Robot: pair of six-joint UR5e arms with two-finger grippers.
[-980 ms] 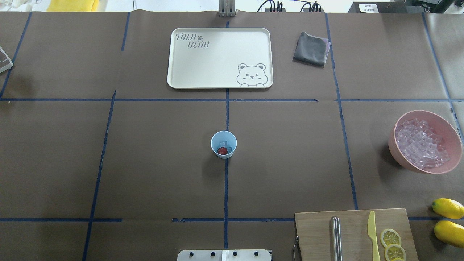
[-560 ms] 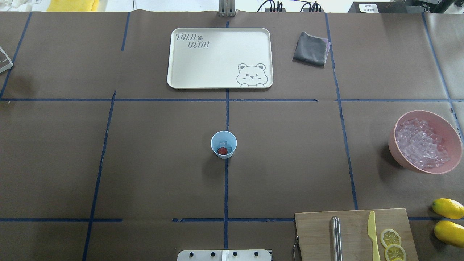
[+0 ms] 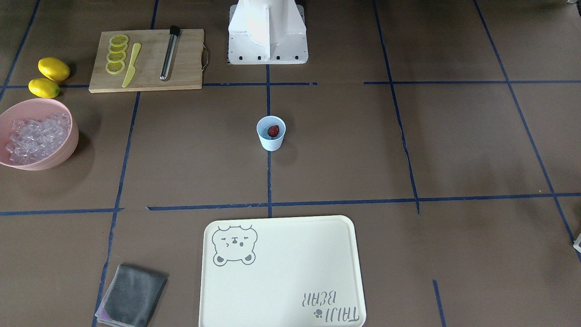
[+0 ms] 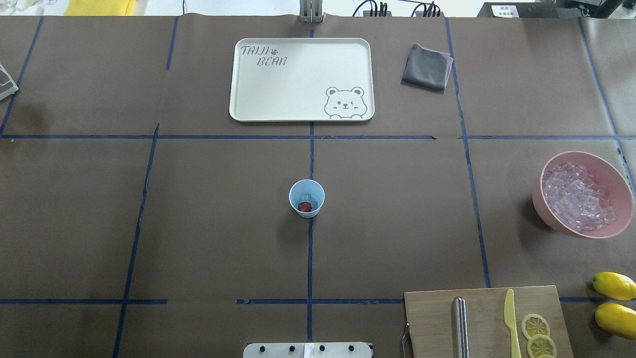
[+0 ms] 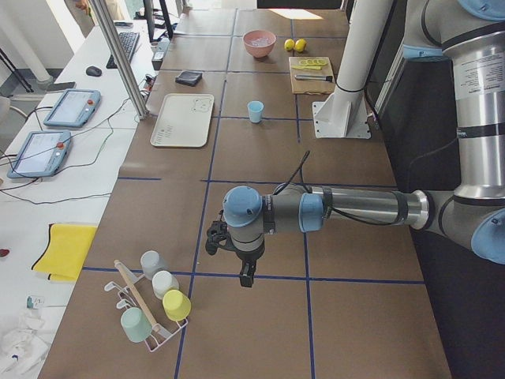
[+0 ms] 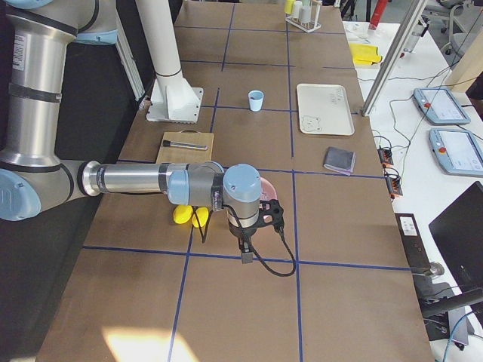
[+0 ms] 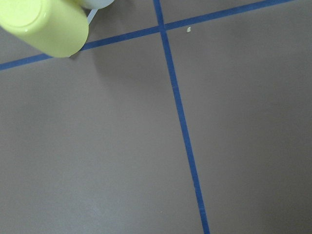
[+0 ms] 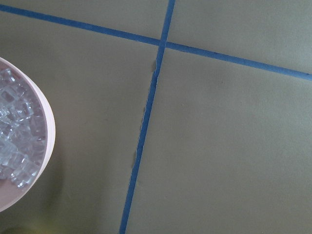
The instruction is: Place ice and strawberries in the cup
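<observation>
The light-blue cup (image 4: pixel 306 198) stands upright at the table's middle on a blue tape line, also in the front view (image 3: pixel 271 132). Inside it lie a dark-red strawberry (image 4: pixel 305 206) and a clear ice cube (image 4: pixel 308 197). More ice (image 4: pixel 576 196) is heaped in a pink bowl (image 4: pixel 613 171) far right. My left gripper (image 5: pixel 246 275) shows only in the exterior left view, far from the cup, pointing down at bare table. My right gripper (image 6: pixel 246 255) shows only in the exterior right view, beside the bowl. I cannot tell whether either is open or shut.
A cream tray (image 4: pixel 301 79) and a grey cloth (image 4: pixel 426 67) lie at the far side. A cutting board (image 4: pixel 484 323) with a yellow knife, a metal rod and lemon slices sits near right, two lemons (image 4: pixel 614 302) beside it. A rack of cups (image 5: pixel 155 304) stands near my left gripper.
</observation>
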